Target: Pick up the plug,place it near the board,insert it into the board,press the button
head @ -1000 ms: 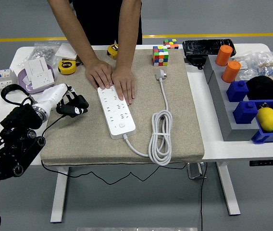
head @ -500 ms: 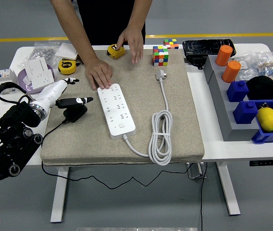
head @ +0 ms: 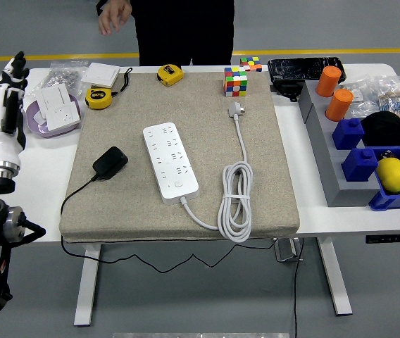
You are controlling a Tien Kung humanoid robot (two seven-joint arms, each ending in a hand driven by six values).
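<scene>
- My left robot hand (head: 6,98) has pulled back to the left edge of the table (head: 38,169) and points upward, fingers straight and holding nothing; a second ago it hovered beside the black plug (head: 110,162).
- The plug now lies alone on the beige mat (head: 263,176), just left of the white board (head: 170,162), not inserted.
- The person's hands have left the board; one hand (head: 113,14) hangs at the top edge.
- I judge placing done, insertion pending.
- The right arm is out of view, and the board's button is hard to make out.

person (head: 179,32) cropped at top edge; black plug (head: 110,163) prongs hidden; left arm (head: 6,105) cut by frame edge.
</scene>
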